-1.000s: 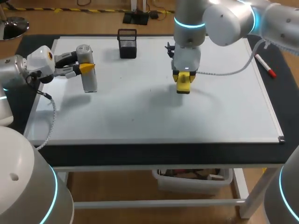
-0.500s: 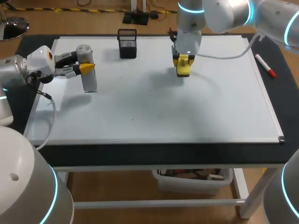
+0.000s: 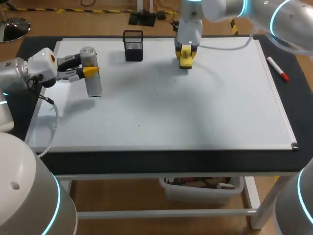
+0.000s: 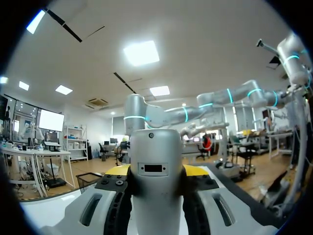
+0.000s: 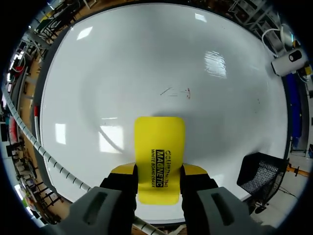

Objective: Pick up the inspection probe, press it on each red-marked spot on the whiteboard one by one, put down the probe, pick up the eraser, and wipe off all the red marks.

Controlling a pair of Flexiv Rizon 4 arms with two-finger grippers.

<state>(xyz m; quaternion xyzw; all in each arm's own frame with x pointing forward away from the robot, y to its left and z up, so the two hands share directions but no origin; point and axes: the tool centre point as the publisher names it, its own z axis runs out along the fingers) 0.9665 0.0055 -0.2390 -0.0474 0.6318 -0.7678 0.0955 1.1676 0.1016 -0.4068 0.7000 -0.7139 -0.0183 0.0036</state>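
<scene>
- Between the fingers of the right gripper (image 5: 160, 170), the yellow eraser (image 5: 159, 142) is clamped by its rear end, most of it sticking out ahead; it sits over the far edge of the whiteboard (image 3: 215, 112), apparently lifted off the surface.
- Faint red marks (image 5: 177, 92) show out ahead of the eraser, well apart from it (plus a tiny speck further off, too small to call), so I'd judge the wiping isn't finished.
- Left gripper (image 4: 156, 170) is closed on the probe (image 3: 93, 84), held upright at the left side of the board; can't tell if its foot touches. It hasn't been put down.
- Black mesh basket (image 3: 133, 45) stands near the right gripper; a red marker (image 3: 277, 68) lies off the board's right edge.
- Risks, as judgement:
  - Gripped so far back, the eraser could lever or slip out under a hard press.
  - Landing tilted would wipe with one edge only, leaving smears.
  - A sideways sweep could knock the basket, and a long one could hit the probe.
</scene>
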